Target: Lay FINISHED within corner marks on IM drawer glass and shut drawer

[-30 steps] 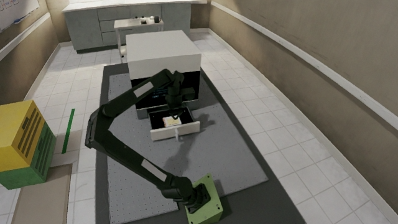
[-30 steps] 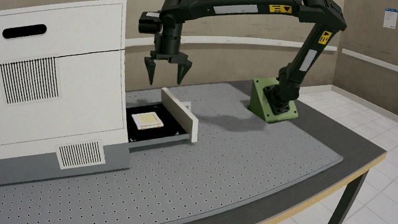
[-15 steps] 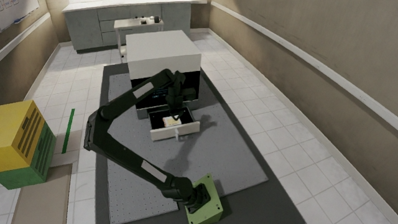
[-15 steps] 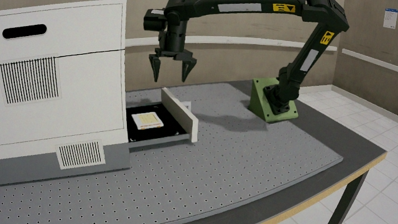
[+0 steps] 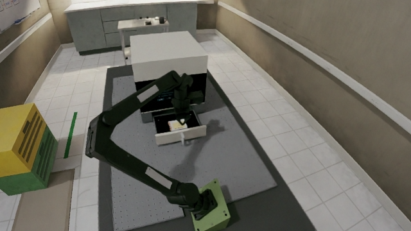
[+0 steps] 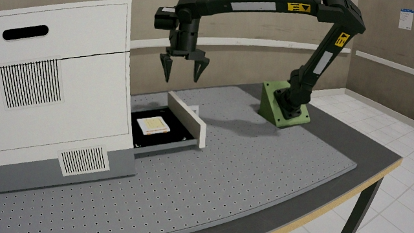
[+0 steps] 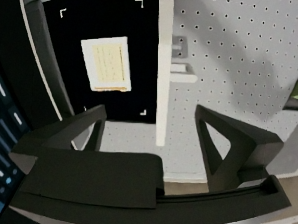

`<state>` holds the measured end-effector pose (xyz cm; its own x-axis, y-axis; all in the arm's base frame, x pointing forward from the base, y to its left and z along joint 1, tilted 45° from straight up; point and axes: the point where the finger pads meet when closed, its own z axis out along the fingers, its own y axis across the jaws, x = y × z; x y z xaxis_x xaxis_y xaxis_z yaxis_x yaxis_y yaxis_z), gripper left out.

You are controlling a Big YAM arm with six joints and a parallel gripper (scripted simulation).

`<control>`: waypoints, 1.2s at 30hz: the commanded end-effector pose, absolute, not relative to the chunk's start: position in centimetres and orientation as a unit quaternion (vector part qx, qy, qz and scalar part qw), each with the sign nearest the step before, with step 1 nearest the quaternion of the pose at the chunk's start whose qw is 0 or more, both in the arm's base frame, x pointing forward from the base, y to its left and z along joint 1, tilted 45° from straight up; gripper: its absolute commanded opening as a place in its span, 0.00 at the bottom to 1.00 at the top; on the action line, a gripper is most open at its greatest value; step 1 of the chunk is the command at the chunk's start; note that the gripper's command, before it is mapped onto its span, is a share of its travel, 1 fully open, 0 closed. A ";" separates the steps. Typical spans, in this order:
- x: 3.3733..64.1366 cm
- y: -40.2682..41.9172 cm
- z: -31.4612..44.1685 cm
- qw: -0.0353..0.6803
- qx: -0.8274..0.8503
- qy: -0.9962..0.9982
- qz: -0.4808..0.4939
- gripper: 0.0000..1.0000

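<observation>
The pincer (image 5: 182, 122) (image 6: 181, 81) (image 7: 150, 109) is released, its fingers wide apart with nothing between them, above the open drawer (image 5: 167, 138) (image 6: 189, 121) (image 7: 164, 75). The cassette (image 5: 174, 126) (image 6: 153, 125) (image 7: 107, 65) lies flat on the black glass (image 6: 178, 134) (image 7: 145, 65), near the middle of the area outlined by the white corner marks (image 7: 143, 113), its longer side roughly along theirs. It has a white frame, a yellowish face with faint lines and an orange strip at one end; no wording can be read on it.

The imager (image 5: 170, 48) (image 6: 97, 81) stands upright on the bench (image 5: 250, 215) (image 6: 356, 142). Its screen (image 5: 165, 96) (image 7: 7, 175) shows small blue text, too blurred to read. The arm (image 5: 131, 163) (image 6: 220, 8) carries pale plates and, in the exterior view, two yellow labels (image 6: 299, 7) (image 6: 341, 39) with black triangles and illegible lines. A blue-headed notice (image 6: 405, 19) hangs on the wall, its print too small to read. The whiteboard (image 5: 16, 9) has red and dark marks, also illegible.
</observation>
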<state>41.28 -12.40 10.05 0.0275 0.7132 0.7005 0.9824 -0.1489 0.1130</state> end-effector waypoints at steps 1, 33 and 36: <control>40.3 -13.3 10.7 0.200 -0.686 -0.619 -0.326 0.92; 39.6 -13.3 10.7 0.202 -0.683 -0.622 -0.325 0.92; 39.6 -13.3 10.7 0.202 -0.683 -0.622 -0.325 0.92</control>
<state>40.04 -12.85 10.45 0.0199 0.7143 0.6996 0.9824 -0.1441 0.1192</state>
